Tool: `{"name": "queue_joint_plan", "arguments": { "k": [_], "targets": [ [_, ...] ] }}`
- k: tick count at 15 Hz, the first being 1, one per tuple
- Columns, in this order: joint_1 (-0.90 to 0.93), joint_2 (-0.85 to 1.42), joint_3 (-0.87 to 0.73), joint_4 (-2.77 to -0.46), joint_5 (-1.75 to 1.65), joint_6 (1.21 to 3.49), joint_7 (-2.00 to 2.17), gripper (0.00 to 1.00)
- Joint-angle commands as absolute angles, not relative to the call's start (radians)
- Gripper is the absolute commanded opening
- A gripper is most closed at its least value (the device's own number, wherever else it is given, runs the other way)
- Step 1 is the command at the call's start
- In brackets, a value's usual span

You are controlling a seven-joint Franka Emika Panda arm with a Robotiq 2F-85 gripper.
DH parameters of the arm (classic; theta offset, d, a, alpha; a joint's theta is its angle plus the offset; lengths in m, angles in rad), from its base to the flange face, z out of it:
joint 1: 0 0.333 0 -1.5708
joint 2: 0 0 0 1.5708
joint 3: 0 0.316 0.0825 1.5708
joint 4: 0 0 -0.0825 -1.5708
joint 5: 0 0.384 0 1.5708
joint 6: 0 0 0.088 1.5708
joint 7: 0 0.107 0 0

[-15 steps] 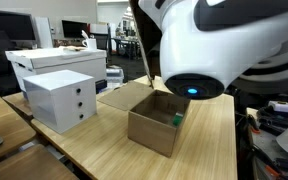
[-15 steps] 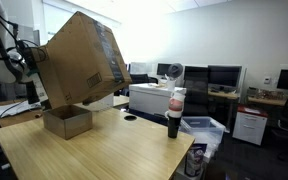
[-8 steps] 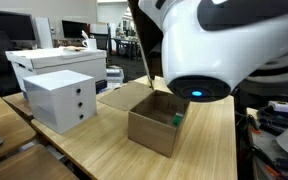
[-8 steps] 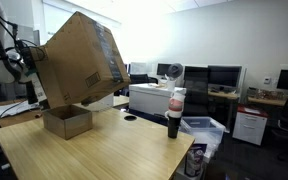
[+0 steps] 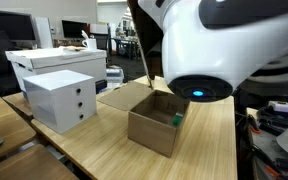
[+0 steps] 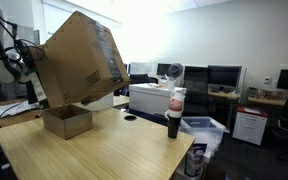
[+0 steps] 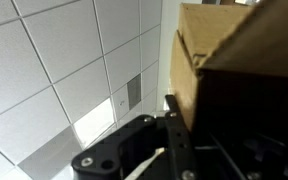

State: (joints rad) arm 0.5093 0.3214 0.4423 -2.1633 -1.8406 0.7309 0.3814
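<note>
A large brown cardboard box (image 6: 82,60) hangs tilted in the air above a small open cardboard box (image 6: 67,121) on the wooden table (image 6: 104,150). In the wrist view my gripper (image 7: 184,112) points up at the ceiling. One black finger (image 7: 173,125) lies flat against the large box's wall (image 7: 234,50), and the other finger is hidden behind the cardboard. The gripper is shut on that wall. In an exterior view the small box (image 5: 159,120) holds a green item (image 5: 178,119), and the arm's white body (image 5: 224,45) fills the upper right.
A white drawer unit (image 5: 62,98) and a white bin (image 5: 59,62) stand beside the small box. A dark bottle with a red and white top (image 6: 174,112) stands near the table's edge. Desks, monitors (image 6: 224,78) and a fan lie behind.
</note>
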Motion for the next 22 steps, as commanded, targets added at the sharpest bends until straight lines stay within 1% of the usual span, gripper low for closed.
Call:
{"name": "queue_joint_plan", "arguments": {
  "k": [1, 6, 13, 22],
  "targets": [
    [0.519, 0.291, 0.433, -2.188, -1.876, 0.69, 0.309, 0.06],
    [0.517, 0.292, 0.442, -2.171, -1.855, 0.709, 0.328, 0.06],
    [0.534, 0.305, 0.431, -2.172, -1.91, 0.682, 0.314, 0.06],
    [0.555, 0.337, 0.407, -2.177, -2.051, 0.664, 0.228, 0.06]
  ]
}}
